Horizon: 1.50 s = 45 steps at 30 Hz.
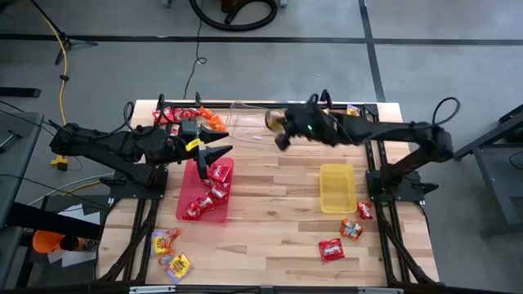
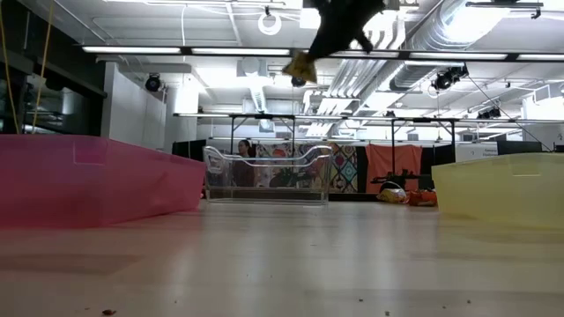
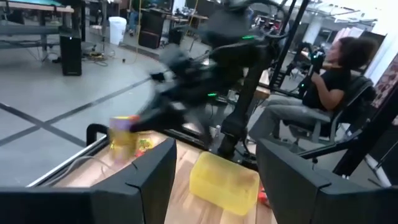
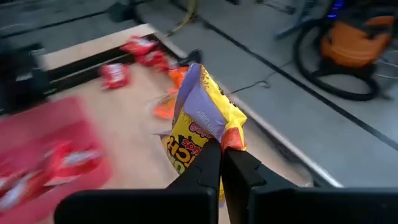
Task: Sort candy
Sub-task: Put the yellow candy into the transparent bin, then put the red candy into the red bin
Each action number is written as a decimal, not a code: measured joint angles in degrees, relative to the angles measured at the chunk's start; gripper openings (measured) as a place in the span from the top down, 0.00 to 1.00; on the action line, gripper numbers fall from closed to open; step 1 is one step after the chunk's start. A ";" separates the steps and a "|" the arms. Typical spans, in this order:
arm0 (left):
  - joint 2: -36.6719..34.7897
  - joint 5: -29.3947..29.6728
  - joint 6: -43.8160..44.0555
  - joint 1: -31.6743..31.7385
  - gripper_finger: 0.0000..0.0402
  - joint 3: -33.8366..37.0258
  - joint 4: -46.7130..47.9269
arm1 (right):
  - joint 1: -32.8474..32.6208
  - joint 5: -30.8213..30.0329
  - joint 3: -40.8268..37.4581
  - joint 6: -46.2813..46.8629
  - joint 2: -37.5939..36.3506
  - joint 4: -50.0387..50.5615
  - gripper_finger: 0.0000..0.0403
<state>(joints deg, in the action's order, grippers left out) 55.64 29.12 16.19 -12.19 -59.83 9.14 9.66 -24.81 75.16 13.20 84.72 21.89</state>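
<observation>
Clenching a yellow candy packet [image 4: 202, 127] with unreadable red lettering, the right gripper [image 4: 221, 152] hangs above the far desk [image 1: 278, 188]; left gripper [image 1: 214, 154] released.

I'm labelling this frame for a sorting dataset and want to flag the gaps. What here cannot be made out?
- Clear tray, high view: the right arm covers part of it, so its contents are unclear.
- Yellow packet in the right gripper: motion blur smears its printing in the wrist views.
- Red tray, low view: its wall hides the candy inside.
- Yellow tray: the low view cuts it off at the edge.
- Left gripper: open, holds nothing.
</observation>
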 joint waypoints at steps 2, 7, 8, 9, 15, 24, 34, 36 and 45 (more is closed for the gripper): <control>0.00 0.00 0.20 0.00 0.48 0.00 0.03 | 2.87 -0.01 -0.02 0.22 2.17 -0.35 1.00; 0.02 0.04 0.49 0.02 0.48 0.00 0.22 | 7.16 2.86 -0.04 5.03 7.53 0.61 0.99; 0.02 0.04 0.74 0.02 0.48 0.00 0.25 | 7.68 4.14 -0.04 6.06 8.43 0.58 0.99; 0.02 0.04 1.09 0.02 0.48 0.00 0.22 | 8.03 4.96 -0.04 6.89 9.26 0.57 0.99; 0.02 0.07 1.18 0.02 0.48 0.00 0.22 | 8.73 6.47 -0.04 8.80 11.75 0.80 0.91; 0.02 0.06 1.18 0.02 0.48 0.00 1.68 | 8.71 7.96 0.01 12.11 11.42 2.12 0.57; 0.04 0.04 1.20 0.02 0.48 0.00 3.40 | 0.41 29.33 1.29 8.59 3.21 21.18 0.45; 0.04 0.04 1.56 0.02 0.48 0.00 3.41 | -4.57 28.14 1.32 9.98 1.13 24.51 0.45; 0.04 0.02 2.71 0.04 0.48 0.00 3.04 | -28.24 16.59 1.31 29.24 -1.28 29.42 0.45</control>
<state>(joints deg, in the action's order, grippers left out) 55.68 29.15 18.90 -12.15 -59.83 12.19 -18.58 -8.22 76.47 42.44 83.44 51.32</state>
